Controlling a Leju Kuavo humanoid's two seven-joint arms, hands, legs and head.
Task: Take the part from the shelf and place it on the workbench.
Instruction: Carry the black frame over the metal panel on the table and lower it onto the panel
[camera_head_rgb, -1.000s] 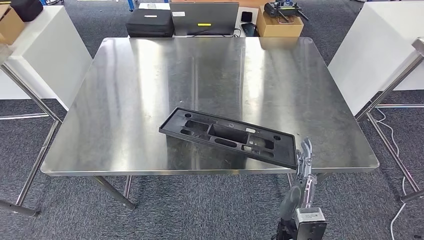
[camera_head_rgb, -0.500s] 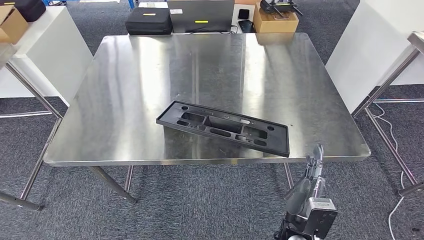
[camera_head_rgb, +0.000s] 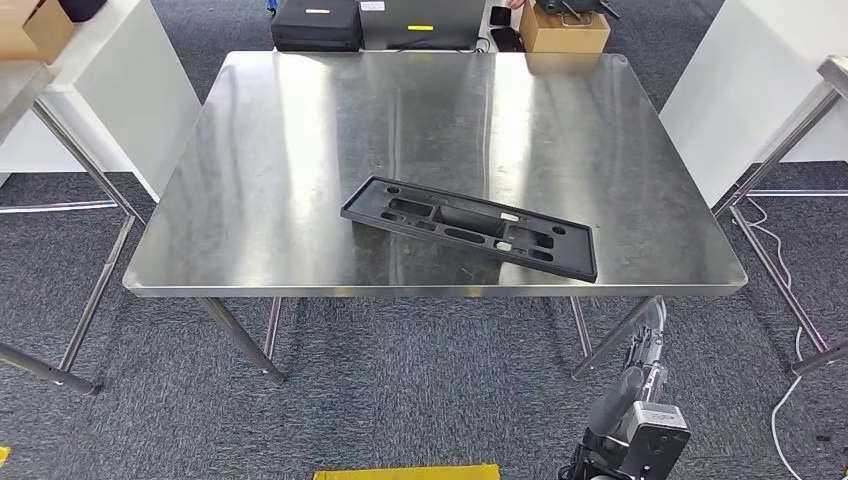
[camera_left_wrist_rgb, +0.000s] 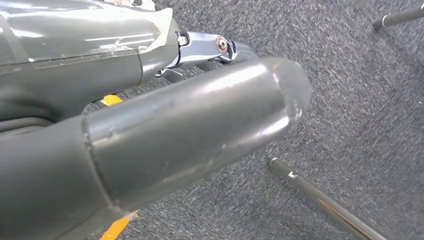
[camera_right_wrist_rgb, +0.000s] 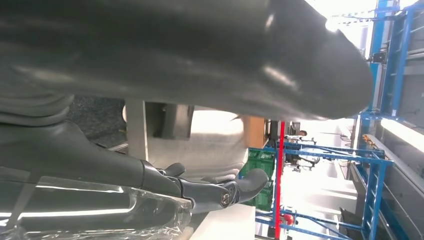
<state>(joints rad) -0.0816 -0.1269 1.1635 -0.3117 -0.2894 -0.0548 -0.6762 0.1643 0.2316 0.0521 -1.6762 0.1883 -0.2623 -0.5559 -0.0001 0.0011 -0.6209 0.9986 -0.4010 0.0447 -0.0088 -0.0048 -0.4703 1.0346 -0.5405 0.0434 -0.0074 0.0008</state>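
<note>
The black plastic part (camera_head_rgb: 470, 225), a long flat frame with several cut-outs, lies flat on the steel workbench (camera_head_rgb: 300, 150), toward its near right edge. Nothing touches it. My right hand (camera_head_rgb: 640, 385) hangs below and in front of the table's near right corner, fingers pointing up and apart, holding nothing. In the right wrist view its thick thumb (camera_right_wrist_rgb: 200, 50) and dark fingers (camera_right_wrist_rgb: 215, 190) are spread with nothing between them. In the left wrist view my left hand (camera_left_wrist_rgb: 150, 125) hangs over the grey carpet, thumb stretched out, holding nothing.
A black case (camera_head_rgb: 317, 22) and a cardboard box (camera_head_rgb: 565, 25) stand on a desk behind the workbench. White tables (camera_head_rgb: 100, 90) flank it left and right (camera_head_rgb: 760, 80). A yellow strip (camera_head_rgb: 405, 472) lies on the carpet near me. A cable (camera_head_rgb: 790, 400) trails at the right.
The whole picture has shifted: the camera has moved back from the workbench, showing more carpet in front. The part stays where it lay. My right hand has dropped away from the table edge.
</note>
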